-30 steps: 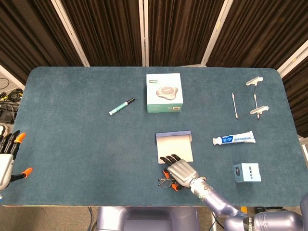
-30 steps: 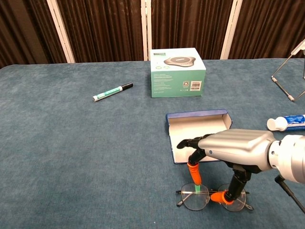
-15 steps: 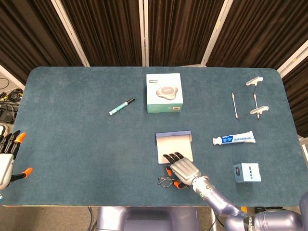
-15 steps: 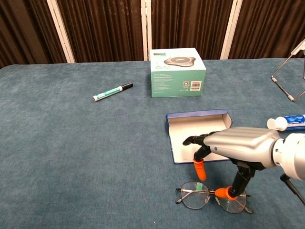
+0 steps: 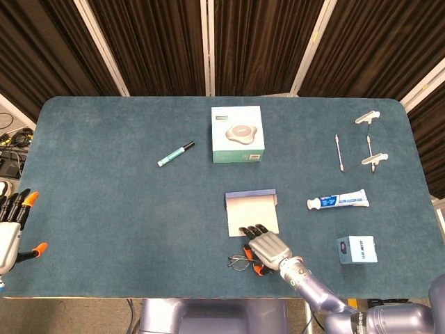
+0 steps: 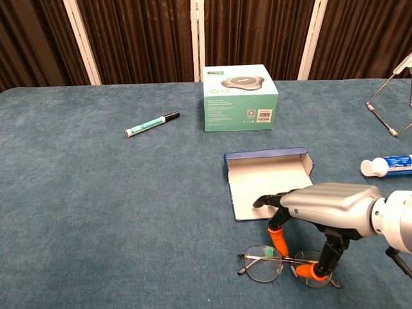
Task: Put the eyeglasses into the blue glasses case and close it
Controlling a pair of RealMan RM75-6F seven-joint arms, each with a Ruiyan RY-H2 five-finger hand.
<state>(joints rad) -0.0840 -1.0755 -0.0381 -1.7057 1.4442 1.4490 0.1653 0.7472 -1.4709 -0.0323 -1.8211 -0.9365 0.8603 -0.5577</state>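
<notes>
The eyeglasses [image 6: 262, 265] lie flat on the blue cloth near the table's front edge, also seen as thin-rimmed eyeglasses [image 5: 240, 262] in the head view. Just behind them the blue glasses case [image 6: 267, 187] lies open, its white inside facing up; the head view shows the case [image 5: 252, 211] too. My right hand [image 6: 322, 209] hovers over the glasses with fingers apart. Its orange thumb tip rests on the right lens and another orange fingertip hangs just above the frame. From the head view, the right hand [image 5: 268, 248] covers part of the glasses. My left hand [image 5: 10, 226] sits off the table's left edge, fingers spread, empty.
A green marker [image 5: 175, 154] and a white-green box [image 5: 238, 134] lie behind the case. To the right are a toothpaste tube [image 5: 338, 201], a small blue box [image 5: 357, 249] and a white wire rack [image 5: 358, 142]. The table's front edge runs close to the glasses.
My right hand shifted slightly right and lower. Its orange fingertip came off the left lens and now hangs above the frame. The glasses stay on the cloth.
</notes>
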